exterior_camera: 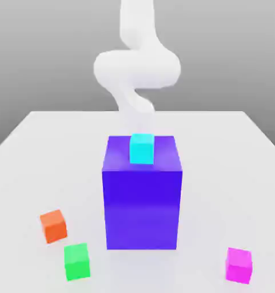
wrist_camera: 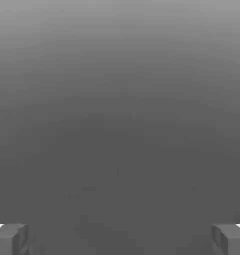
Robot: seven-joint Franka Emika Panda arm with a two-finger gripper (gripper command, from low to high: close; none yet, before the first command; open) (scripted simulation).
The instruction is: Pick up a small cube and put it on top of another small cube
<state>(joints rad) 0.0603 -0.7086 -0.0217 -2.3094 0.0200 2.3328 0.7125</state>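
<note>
Smooth white rounded arm (exterior_camera: pixel 136 66), grey blocky fingers (wrist_camera: pixel 9 239) w/ white edges

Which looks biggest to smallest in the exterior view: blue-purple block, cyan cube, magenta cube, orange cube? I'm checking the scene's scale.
1. Blue-purple block, far the largest.
2. Cyan cube, magenta cube and orange cube: these look alike; small differences may come from nearness to the camera, so no ranking.

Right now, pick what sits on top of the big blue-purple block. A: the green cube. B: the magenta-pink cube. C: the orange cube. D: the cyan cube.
D: the cyan cube rests on the blue-purple block, while the other three small cubes lie on the table.
</note>
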